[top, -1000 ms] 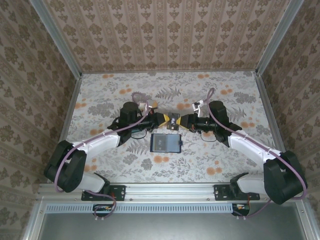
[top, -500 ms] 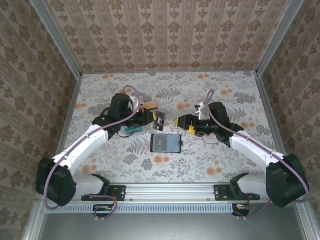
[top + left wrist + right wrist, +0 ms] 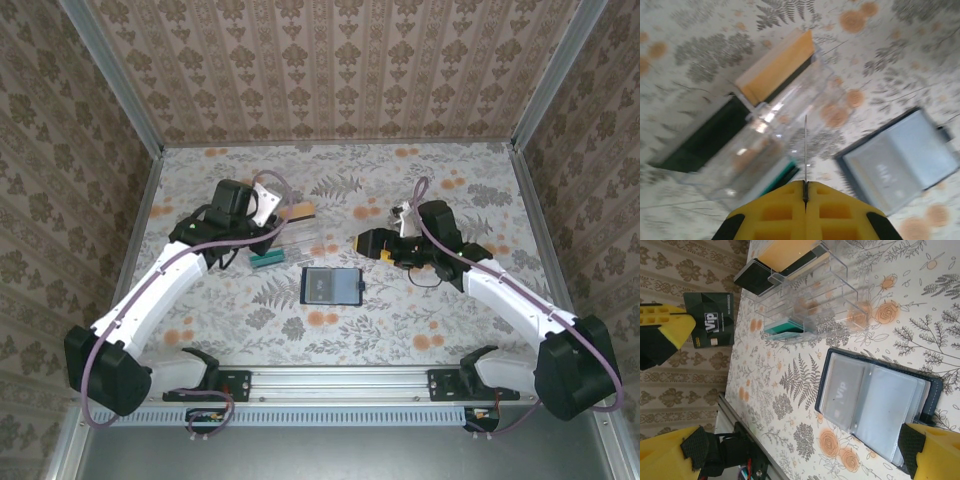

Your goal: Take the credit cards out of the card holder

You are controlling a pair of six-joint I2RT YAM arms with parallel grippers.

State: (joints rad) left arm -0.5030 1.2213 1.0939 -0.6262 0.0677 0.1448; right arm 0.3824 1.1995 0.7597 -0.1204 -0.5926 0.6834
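The left gripper is clenched on 1 black credit card over the clear tray, while the released right gripper hangs nearer the open card holder, which lies lengthwise across the counter.

"Vip" was legible on the black card and again on a pocketed card inside the card holder.

Your clear plastic tray looks glossy and smooth, and the card holder has translucent, slightly shiny plastic pockets. The black credit card looks matt, as does the floral-printed worktop.
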